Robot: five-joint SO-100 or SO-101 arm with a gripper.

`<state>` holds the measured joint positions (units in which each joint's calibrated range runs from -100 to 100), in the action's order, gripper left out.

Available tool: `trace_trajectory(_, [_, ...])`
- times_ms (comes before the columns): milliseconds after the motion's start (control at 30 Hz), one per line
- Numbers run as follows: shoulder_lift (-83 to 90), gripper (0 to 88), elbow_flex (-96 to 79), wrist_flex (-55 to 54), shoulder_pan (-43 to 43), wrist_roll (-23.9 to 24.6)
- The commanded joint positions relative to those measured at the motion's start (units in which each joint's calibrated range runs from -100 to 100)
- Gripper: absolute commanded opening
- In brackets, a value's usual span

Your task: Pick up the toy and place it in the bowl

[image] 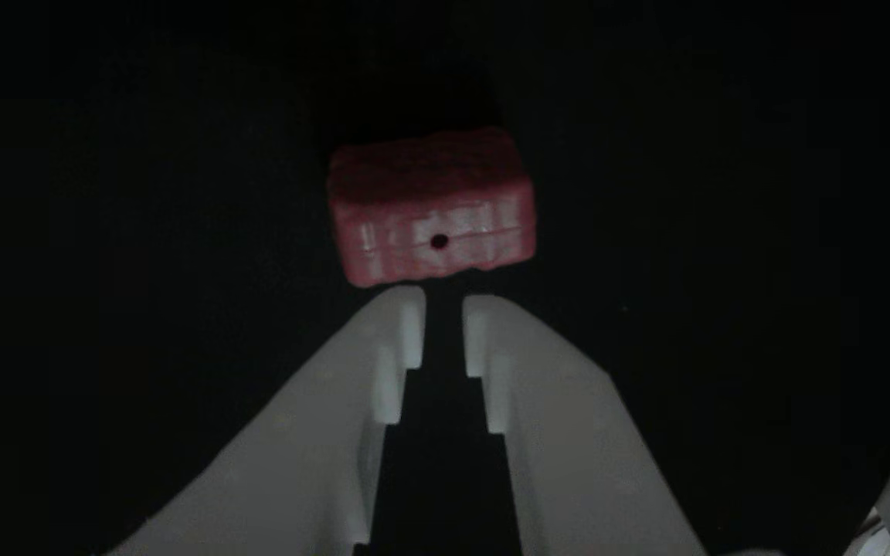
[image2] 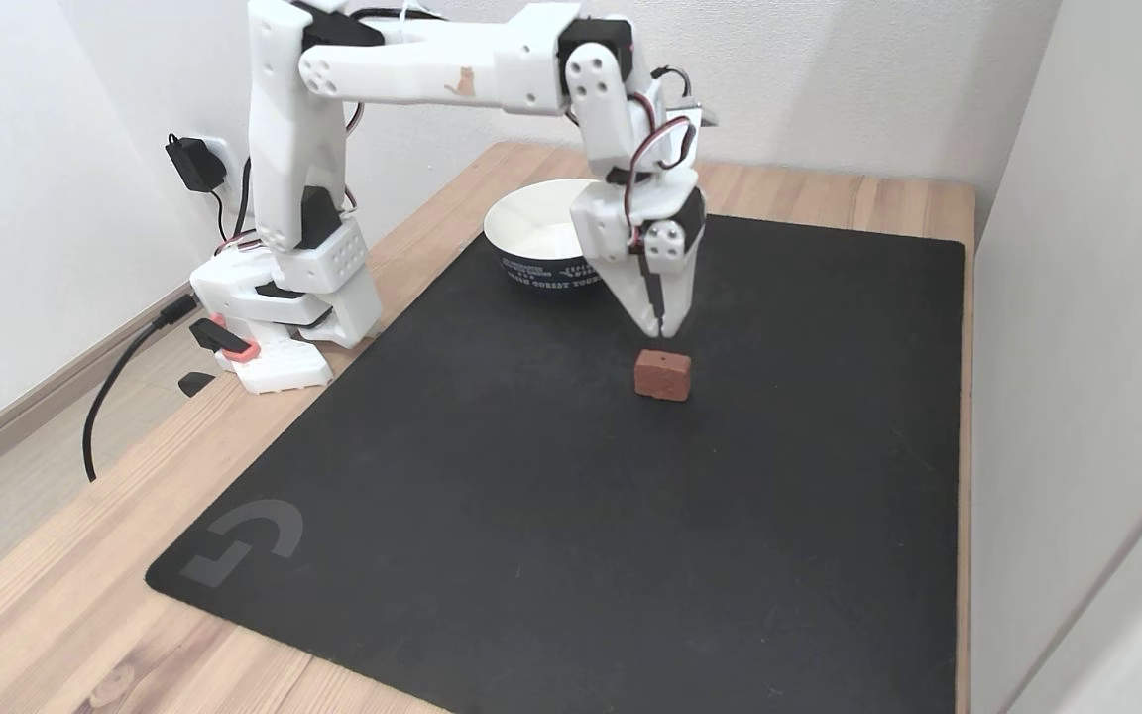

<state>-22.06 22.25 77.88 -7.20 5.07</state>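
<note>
Pale wall, wooden table (image2: pixel 56 595), black mat (image2: pixel 531 496) as landmark. Arm base off mat's left edge. Bowl (image2: pixel 531 223) at mat's far edge, empty. Gripper (image2: pixel 662 327) hangs just above toy (image2: pixel 662 374) mid-mat, fingers nearly together, narrow gap, holding nothing. Step: approach, toy not yet grasped. Next: spread fingers wider than toy, then descend. Open mat all round toy; wall right of mat.
</note>
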Motion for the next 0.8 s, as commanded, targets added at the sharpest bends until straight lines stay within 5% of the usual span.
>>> trace_trajectory(0, [0.43,2.4,2.49,0.02,0.21,0.36])
trace_trajectory(267, [0.35,2.5,2.49,0.02,0.8,10.95])
trace_trajectory(767, [0.35,3.0,1.77,0.27,0.63,40.49])
